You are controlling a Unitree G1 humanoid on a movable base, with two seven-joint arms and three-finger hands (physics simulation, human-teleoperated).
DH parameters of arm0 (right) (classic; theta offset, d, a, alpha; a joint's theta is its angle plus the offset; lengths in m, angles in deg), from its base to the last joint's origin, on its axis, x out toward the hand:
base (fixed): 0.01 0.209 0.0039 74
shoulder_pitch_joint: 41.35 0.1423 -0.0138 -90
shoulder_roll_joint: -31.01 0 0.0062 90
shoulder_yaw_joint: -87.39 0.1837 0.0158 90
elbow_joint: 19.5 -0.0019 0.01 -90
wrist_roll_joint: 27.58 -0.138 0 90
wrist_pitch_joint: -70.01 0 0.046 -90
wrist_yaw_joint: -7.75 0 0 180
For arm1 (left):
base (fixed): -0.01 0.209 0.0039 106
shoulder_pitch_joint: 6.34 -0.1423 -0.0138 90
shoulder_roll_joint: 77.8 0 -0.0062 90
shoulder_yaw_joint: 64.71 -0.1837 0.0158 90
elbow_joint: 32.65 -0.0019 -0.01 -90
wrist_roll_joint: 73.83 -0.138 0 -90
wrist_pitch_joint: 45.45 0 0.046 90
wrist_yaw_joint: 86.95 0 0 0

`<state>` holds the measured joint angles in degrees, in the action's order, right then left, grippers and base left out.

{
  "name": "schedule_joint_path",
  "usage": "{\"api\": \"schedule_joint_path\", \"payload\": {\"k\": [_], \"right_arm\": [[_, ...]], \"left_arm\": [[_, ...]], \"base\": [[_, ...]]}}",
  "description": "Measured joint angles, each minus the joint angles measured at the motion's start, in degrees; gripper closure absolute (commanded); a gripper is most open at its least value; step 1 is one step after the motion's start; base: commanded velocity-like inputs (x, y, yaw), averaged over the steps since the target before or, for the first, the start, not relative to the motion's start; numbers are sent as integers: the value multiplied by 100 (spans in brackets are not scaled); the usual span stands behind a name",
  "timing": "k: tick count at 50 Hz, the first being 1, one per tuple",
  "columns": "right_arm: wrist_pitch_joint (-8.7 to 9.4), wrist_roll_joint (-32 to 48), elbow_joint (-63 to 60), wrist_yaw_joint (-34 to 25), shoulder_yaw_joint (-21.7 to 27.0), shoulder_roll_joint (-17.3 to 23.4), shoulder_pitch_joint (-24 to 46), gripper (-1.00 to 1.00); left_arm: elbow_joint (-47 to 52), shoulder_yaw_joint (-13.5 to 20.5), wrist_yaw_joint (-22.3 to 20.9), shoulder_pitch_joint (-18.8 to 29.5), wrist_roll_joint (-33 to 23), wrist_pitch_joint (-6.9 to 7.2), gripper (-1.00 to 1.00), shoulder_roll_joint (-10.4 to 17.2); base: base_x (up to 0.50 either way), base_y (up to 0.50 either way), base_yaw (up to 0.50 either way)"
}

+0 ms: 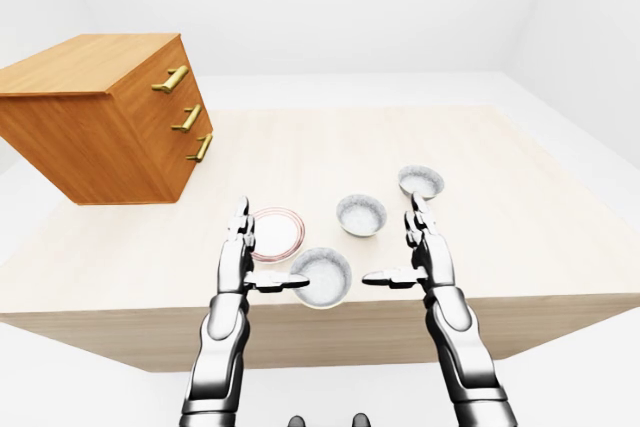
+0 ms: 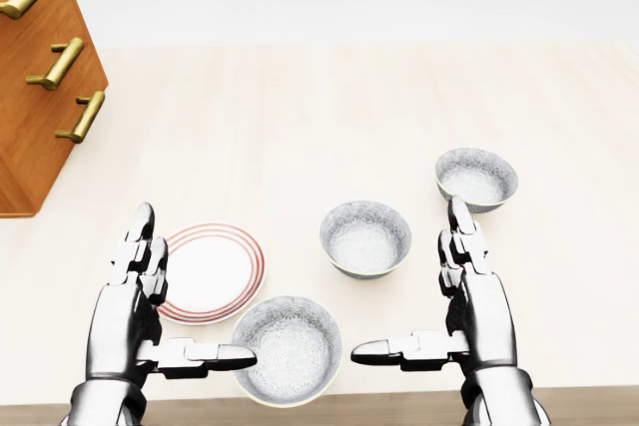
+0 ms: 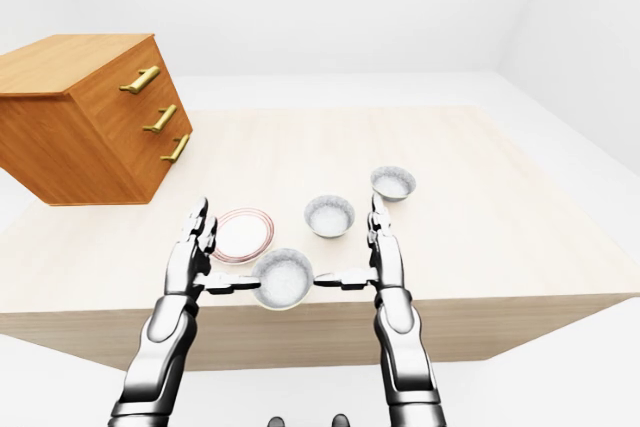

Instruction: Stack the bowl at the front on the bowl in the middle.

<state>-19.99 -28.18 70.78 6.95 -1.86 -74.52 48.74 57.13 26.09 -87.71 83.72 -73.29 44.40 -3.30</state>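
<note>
Squarely between the two hands sits the front bowl (image 2: 288, 348), round and grey-speckled outside, its pale inside showing only its own glaze. The left hand (image 2: 125, 321) stands wide, fingers straight and thumb stretched sideways with its tip at the bowl's rim. The right hand (image 2: 484, 311) mirrors it, equally spread, its thumb tip just short of the bowl. Above the right hand's thumb in the head view, the matching middle bowl (image 2: 365, 237) rests on the pale wood-grain desk (image 2: 300, 117), with a third bowl (image 2: 476, 179) just past that hand's fingertips. A flat white plate (image 2: 212, 271) with red rings lies beside the left hand's fingers. A brown wooden drawer chest (image 2: 40, 77) with brass handles stands well beyond the left hand.
</note>
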Motion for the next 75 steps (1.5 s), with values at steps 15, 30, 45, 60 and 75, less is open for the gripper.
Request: {"api": "schedule_joint_path", "payload": {"k": [15,30,45,60,75], "right_arm": [[57,-107,-32,-240,69,45,-28,-100],[59,-138,-137,-414,57,47,-106,-100],[56,-134,-201,-472,44,40,-142,-100],[35,-133,-202,-466,50,38,-113,-100],[-19,-96,-161,-435,48,38,-115,-100]], "left_arm": [[20,116,-88,5,65,9,-100,44],[6,146,-96,8,58,-16,-100,58],[-4,149,-91,5,20,-66,-100,64],[-9,150,-87,25,-10,-93,-100,65],[-8,157,-82,14,-16,-92,-100,67]], "base": [[0,0,0],[21,0,0],[36,0,0],[36,0,0],[31,0,0]]}}
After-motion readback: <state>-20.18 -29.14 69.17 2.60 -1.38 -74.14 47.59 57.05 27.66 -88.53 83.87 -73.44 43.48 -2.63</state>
